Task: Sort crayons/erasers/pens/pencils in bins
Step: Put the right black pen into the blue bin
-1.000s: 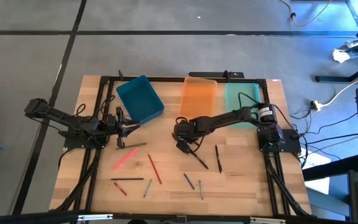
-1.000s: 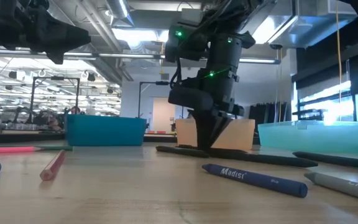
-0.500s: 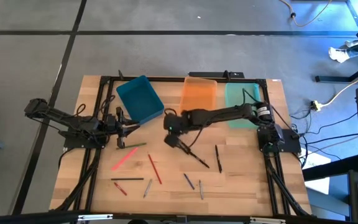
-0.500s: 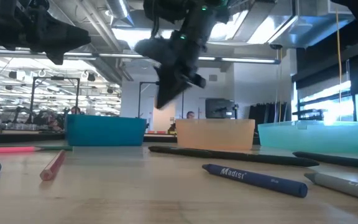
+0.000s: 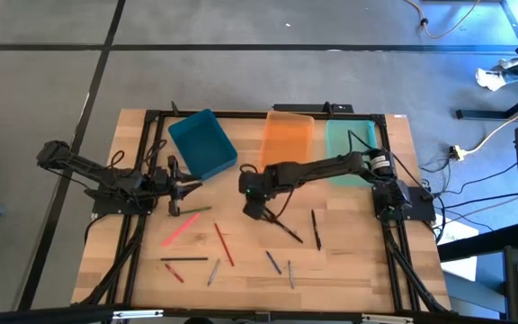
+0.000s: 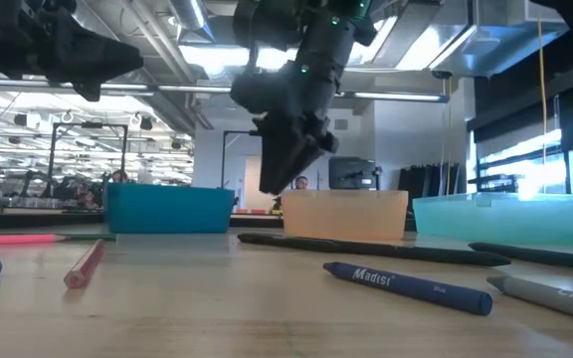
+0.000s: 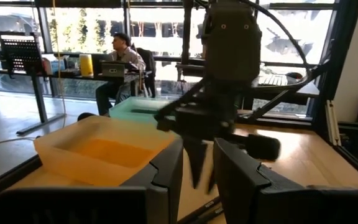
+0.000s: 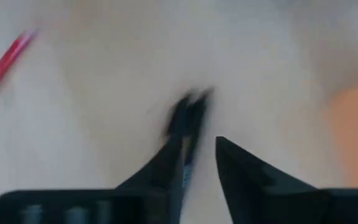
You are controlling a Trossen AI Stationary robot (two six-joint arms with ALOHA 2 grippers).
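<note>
Several crayons, pens and pencils lie on the wooden table: a pink one [image 5: 180, 229], a red one [image 5: 224, 243], a blue one [image 6: 406, 283] and a long black pen [image 5: 283, 228]. The teal-blue bin [image 5: 203, 144], orange bin [image 5: 288, 142] and mint bin [image 5: 347, 148] stand along the far edge. My right gripper [image 5: 254, 212] hangs open above the table, pointing steeply down near the black pen's left end [image 6: 267, 240], holding nothing. In its wrist view a blurred dark stick [image 8: 188, 115] shows beyond the right gripper [image 8: 199, 146]. My left gripper [image 7: 199, 146] waits open and level at the table's left.
A black frame [image 5: 241, 114] runs round the table. More sticks lie toward the near edge: a black one [image 5: 184, 259], a grey one [image 5: 290, 273] and another grey one [image 5: 315, 227]. Bare wood lies between the bins and the sticks.
My right gripper has risen from the black pen on the table and gone a little toward the table's left, rolling about its own line. The black pen has stayed lying on the table.
</note>
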